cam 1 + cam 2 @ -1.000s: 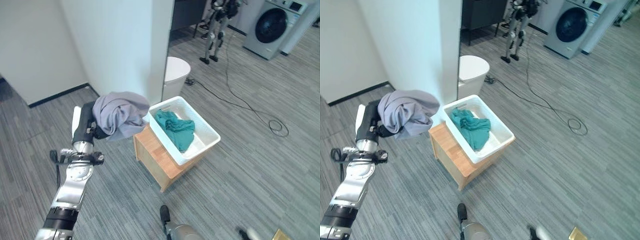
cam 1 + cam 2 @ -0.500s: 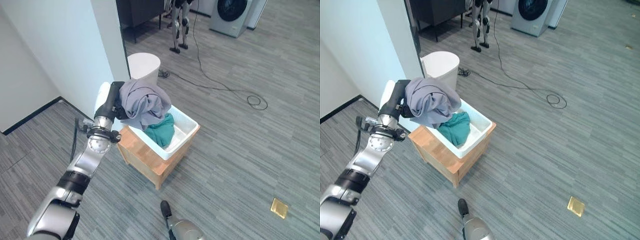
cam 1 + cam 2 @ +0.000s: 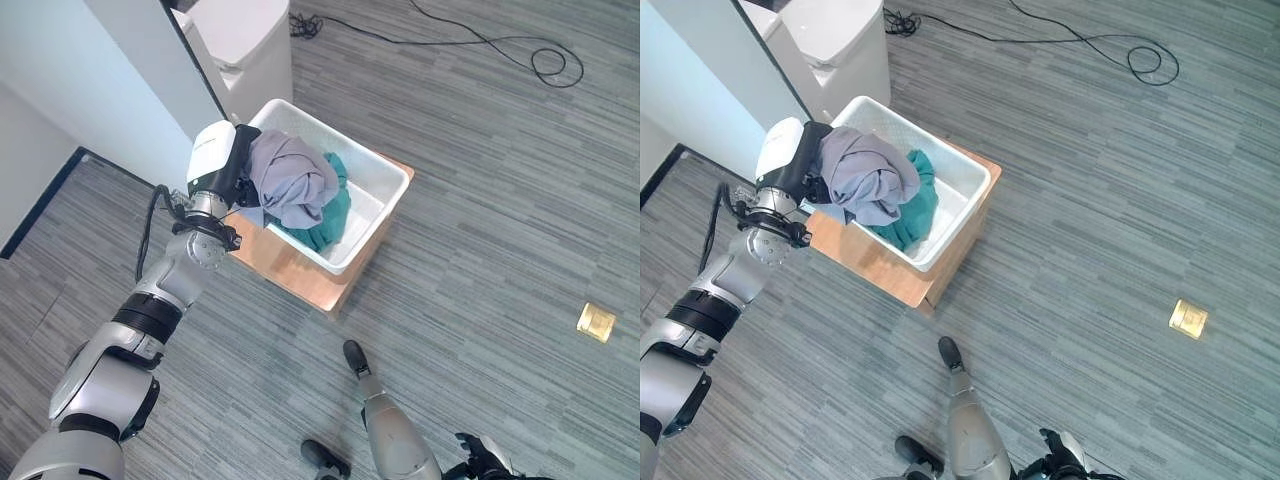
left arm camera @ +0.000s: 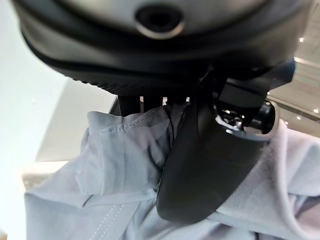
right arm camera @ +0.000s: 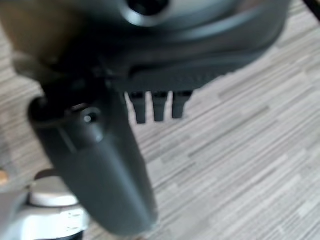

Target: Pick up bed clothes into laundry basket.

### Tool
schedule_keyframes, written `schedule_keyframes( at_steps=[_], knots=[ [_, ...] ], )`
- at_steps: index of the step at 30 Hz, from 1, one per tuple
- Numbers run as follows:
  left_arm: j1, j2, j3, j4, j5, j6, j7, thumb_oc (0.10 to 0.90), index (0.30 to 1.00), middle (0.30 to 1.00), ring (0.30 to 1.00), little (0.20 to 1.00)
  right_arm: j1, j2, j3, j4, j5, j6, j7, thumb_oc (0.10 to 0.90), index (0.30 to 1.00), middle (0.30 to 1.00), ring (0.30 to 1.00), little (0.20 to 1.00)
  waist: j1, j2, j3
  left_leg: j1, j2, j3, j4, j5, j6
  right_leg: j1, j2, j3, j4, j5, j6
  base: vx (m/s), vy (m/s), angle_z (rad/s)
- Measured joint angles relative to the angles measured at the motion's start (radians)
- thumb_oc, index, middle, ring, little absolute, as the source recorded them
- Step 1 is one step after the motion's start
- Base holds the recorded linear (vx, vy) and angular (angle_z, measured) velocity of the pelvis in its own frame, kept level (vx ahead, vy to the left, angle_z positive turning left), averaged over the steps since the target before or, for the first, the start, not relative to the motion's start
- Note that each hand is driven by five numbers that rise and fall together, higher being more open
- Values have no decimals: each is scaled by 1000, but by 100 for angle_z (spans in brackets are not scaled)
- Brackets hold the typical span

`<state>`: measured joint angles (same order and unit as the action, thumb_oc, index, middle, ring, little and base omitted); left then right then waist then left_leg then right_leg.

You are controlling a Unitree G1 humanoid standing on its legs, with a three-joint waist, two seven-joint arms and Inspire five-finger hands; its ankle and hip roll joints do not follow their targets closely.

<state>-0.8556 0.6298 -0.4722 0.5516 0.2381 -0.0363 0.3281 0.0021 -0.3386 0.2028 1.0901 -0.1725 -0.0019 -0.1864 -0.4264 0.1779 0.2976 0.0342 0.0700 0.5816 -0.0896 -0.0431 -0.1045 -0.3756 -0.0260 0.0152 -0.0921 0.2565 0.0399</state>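
Now carried over the white laundry basket (image 3: 385, 180), no longer held out to its side: a soft, crumpled grey garment (image 3: 290, 182), bunched above the teal cloth (image 3: 331, 216) lying inside. Left hand (image 3: 232, 178) clenched into the grey folds, thumb pressed over stitched fabric. Basket rectangular, textured plastic, atop a boxy wooden stand (image 3: 285, 270). Right hand (image 5: 100, 165) loosely straight above striped grey flooring (image 3: 480, 230)

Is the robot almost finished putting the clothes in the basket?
Nearly. A green garment already lies inside the white laundry basket on the wooden stand. The left hand grips a bundled grey garment over the basket's near end. What's left is letting it go. The right hand hangs by the floor, holding nothing.
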Motion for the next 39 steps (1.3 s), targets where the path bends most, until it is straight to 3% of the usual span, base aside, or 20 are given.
schedule_keyframes(
  at_steps=[3,4,5,14,28,34,37,39],
  knots=[
    [-6,1,-7,7,10,-1,9,400,300,300,300,300,-15,1,6,0,15,-4,-9,800,900,900,900,900,2,-2,1,-5,0,2,0,0,0,-7,1,9,0,-3,2,19,-82,-6],
    [-12,1,-11,18,11,-2,10,424,335,335,335,335,-17,1,7,0,22,-6,-10,800,900,900,900,900,3,-2,2,-6,0,2,0,0,0,-9,1,9,0,-3,2,-3,-84,-2],
    [-21,3,-22,43,11,0,10,800,900,900,900,900,-19,0,7,-11,28,-9,-12,800,900,900,900,900,3,-2,2,-10,-1,3,0,0,0,-13,1,10,0,-1,0,-4,-103,-2],
    [-26,22,-39,141,60,1,11,800,900,900,900,900,5,-1,33,-132,36,-37,-13,800,900,900,900,900,1,-9,7,-18,1,12,0,1,-1,-25,7,19,0,-1,0,13,-53,-3],
    [-1,36,-11,87,82,17,38,800,900,900,900,900,93,-3,24,-217,35,-50,14,800,900,900,900,900,-10,-18,12,53,0,30,1,-3,-8,38,19,21,0,-12,-3,13,-6,-2],
    [105,27,155,-104,55,17,42,800,900,900,900,900,147,-24,24,-392,35,-60,35,800,900,900,900,900,-10,-45,25,99,5,90,0,-6,-13,49,41,58,0,-11,-5,-2,-46,-41],
    [266,-110,310,-349,-67,-17,49,800,900,900,900,900,115,-71,24,-451,20,-35,51,800,900,900,900,900,23,-48,25,127,8,77,0,-3,-14,65,51,71,2,0,-14,-20,-36,-28],
    [430,-150,328,-484,-116,-74,48,800,900,900,900,900,105,-113,-4,-539,-4,-46,40,800,900,900,900,900,33,-53,26,154,17,43,-1,-1,-16,97,55,67,2,-6,-22,-38,-22,-1]
  ],
)
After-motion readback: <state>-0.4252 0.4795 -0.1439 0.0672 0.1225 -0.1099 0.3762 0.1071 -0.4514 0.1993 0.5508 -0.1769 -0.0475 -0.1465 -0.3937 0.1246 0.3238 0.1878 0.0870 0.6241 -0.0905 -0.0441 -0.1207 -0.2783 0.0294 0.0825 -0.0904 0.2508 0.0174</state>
